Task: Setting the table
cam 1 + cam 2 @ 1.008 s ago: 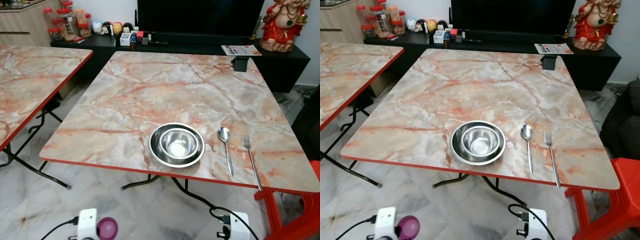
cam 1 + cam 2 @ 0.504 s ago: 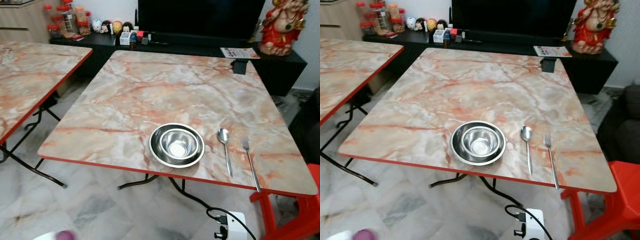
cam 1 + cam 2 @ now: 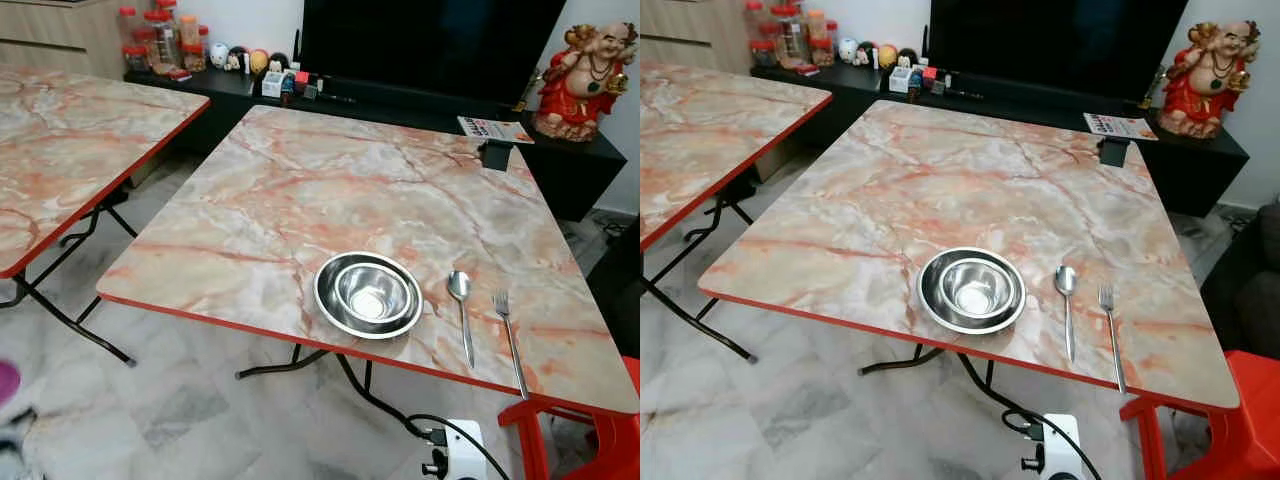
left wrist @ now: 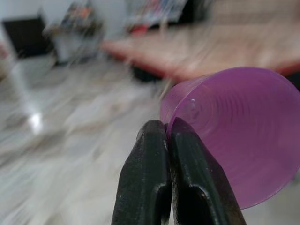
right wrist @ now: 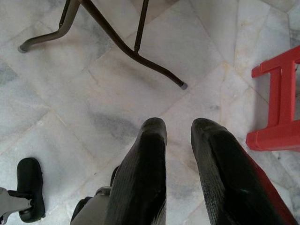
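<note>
A steel bowl [image 3: 370, 293] sits inside a steel plate [image 3: 330, 305] near the front edge of the marble table [image 3: 300, 190]. Just right of them lie a spoon [image 3: 461, 308] and a fork [image 3: 508, 325], side by side. In the left wrist view my left gripper [image 4: 167, 129] is shut on the rim of a purple cup [image 4: 234, 136], held at table height over the floor; a sliver of the cup [image 3: 5, 380] shows at the left edge of the head view. My right gripper [image 5: 179, 123] hangs over the floor tiles, its fingers slightly apart with nothing between them.
A second marble table [image 3: 60, 150] stands to the left. A red stool [image 3: 590, 440] is at the front right corner. A small black stand [image 3: 495, 153] sits on the table's far right corner. Behind are a dark TV console with jars and a red statue [image 3: 585, 75].
The camera has shifted, so the whole scene sits a little further right. My left arm with the purple cup has risen from the bottom centre to the left edge of the head view.
</note>
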`<state>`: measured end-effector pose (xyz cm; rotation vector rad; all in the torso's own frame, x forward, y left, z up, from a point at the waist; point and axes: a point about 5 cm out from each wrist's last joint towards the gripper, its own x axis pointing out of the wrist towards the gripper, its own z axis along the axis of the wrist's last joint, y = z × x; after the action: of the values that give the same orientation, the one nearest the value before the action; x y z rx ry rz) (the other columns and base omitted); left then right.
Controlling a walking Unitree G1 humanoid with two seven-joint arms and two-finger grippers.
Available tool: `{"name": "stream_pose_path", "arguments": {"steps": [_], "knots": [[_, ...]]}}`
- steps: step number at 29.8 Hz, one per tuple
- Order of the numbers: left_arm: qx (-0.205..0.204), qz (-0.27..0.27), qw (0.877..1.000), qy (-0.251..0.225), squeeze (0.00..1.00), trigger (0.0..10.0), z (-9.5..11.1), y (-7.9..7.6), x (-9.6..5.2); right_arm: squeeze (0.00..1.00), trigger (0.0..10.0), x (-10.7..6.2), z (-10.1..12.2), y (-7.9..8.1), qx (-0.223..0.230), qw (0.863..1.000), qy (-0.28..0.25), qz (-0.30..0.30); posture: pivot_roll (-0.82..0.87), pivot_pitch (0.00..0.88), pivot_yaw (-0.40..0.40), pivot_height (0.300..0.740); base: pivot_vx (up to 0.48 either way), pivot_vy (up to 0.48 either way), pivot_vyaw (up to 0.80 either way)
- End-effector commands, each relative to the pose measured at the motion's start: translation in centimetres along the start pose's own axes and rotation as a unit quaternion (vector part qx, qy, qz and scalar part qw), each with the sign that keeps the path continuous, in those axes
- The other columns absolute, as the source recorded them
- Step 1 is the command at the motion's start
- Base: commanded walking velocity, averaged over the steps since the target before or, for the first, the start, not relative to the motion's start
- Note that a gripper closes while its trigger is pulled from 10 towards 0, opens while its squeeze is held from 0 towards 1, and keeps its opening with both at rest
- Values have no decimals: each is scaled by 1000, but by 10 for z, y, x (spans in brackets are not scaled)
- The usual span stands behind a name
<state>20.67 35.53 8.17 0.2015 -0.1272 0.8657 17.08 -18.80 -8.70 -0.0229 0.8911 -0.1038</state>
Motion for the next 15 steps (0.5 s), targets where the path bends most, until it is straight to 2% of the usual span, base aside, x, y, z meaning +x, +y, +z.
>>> {"name": "stream_pose_path", "arguments": {"steps": [1, 4, 5, 6, 7, 10, 12, 15], "knots": [[-27, -72, 994, -84, 0, 10000, 51, -36, 23, 0, 10000, 0, 0, -3, 4, 1000, 2, -4, 80, 0, -75, 740, 0, 0, 0], [-59, -131, 982, -120, 0, 10000, 85, -65, 33, 0, 10000, 0, -1, -2, 6, 1000, 3, -6, 70, 0, -65, 740, 0, 0, 0], [-99, -192, 968, -125, 0, 10000, 109, -92, 38, 0, 10000, 0, -2, -3, 9, 1000, 5, -9, 59, 0, -56, 740, 0, 0, 0], [-110, -210, 964, -124, 0, 10000, 115, -99, 39, 0, 10000, -1, -2, -3, 11, 1000, 6, -10, 57, 0, -54, 740, 0, 0, 0], [-128, -241, 954, -127, 0, 10000, 128, -114, 42, 0, 10000, -1, -3, -3, 12, 1000, 7, -11, 53, 0, -50, 740, 0, 0, 0], [-131, -295, 939, -122, 0, 10000, 144, -135, 43, 0, 10000, -1, -4, -3, 15, 1000, 8, -13, 39, 0, -35, 740, 0, 0, 0], [-123, -347, 923, -114, 0, 10000, 156, -154, 42, 0, 10000, -1, -4, -2, 20, 1000, 8, -16, 23, 0, -18, 740, 0, 0, 0], [-110, -415, 900, -72, 0, 10000, 161, -180, 39, 0, 10000, -1, -5, -1, 28, 999, 9, -19, 12, 0, 1, 740, 0, 0, 0]]}}
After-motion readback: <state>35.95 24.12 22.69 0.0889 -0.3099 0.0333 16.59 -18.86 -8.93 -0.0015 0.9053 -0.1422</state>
